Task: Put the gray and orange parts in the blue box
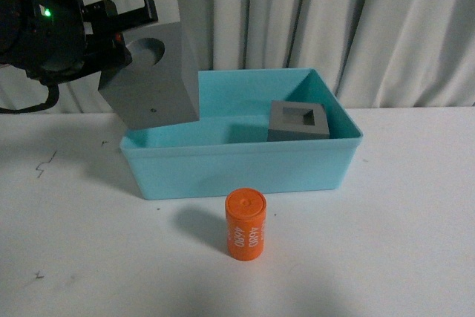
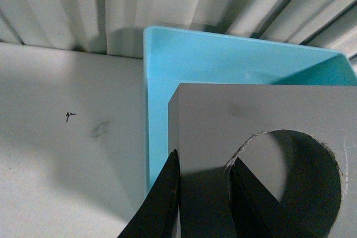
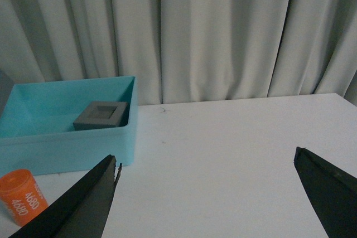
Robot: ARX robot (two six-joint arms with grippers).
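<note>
My left gripper (image 1: 130, 35) is shut on the gray cube with the round recess (image 1: 152, 72) and holds it tilted in the air above the blue box's (image 1: 237, 172) back left corner. In the left wrist view one finger (image 2: 162, 199) lies on the outer face of that cube (image 2: 223, 121) and the other reaches into the recess, with the box (image 2: 223, 59) below. The gray cube with the rectangular recess (image 1: 298, 120) sits inside the box at its right. An orange cylinder (image 1: 246, 224) with white digits stands upright on the table before the box. My right gripper (image 3: 206, 154) is open over bare table, right of the box (image 3: 67, 149).
A white table (image 1: 415, 220) carries everything, with small dark marks (image 1: 44, 165) at its left. A pale pleated curtain (image 1: 356, 20) hangs close behind the box. In the right wrist view the orange cylinder (image 3: 22, 196) and the boxed cube (image 3: 102, 114) show at far left.
</note>
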